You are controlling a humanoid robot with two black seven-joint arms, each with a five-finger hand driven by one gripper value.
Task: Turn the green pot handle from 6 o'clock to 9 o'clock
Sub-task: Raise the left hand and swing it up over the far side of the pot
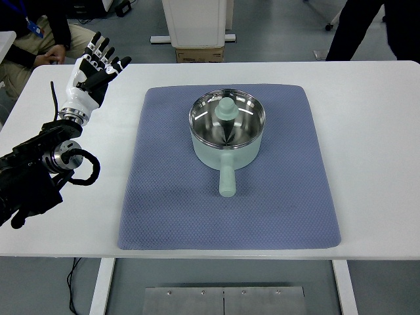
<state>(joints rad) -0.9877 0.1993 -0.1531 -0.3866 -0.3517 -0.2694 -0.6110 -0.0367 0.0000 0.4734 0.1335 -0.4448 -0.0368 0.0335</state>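
Observation:
A pale green pot [226, 128] with a metal lid and a green knob [226, 108] sits on the blue-grey mat [164, 197], a little behind the mat's middle. Its handle [226, 178] points straight toward the near edge of the table. My left hand [97, 64] is raised over the table's far left corner, well to the left of the pot, with its fingers spread and nothing held. The right arm does not show.
The white table [374, 131] extends around the mat on every side. A seated person [39, 39] is behind the far left corner, close to my left hand. Another person's legs [367, 29] stand at the back right. A white cabinet base [197, 26] stands behind the table.

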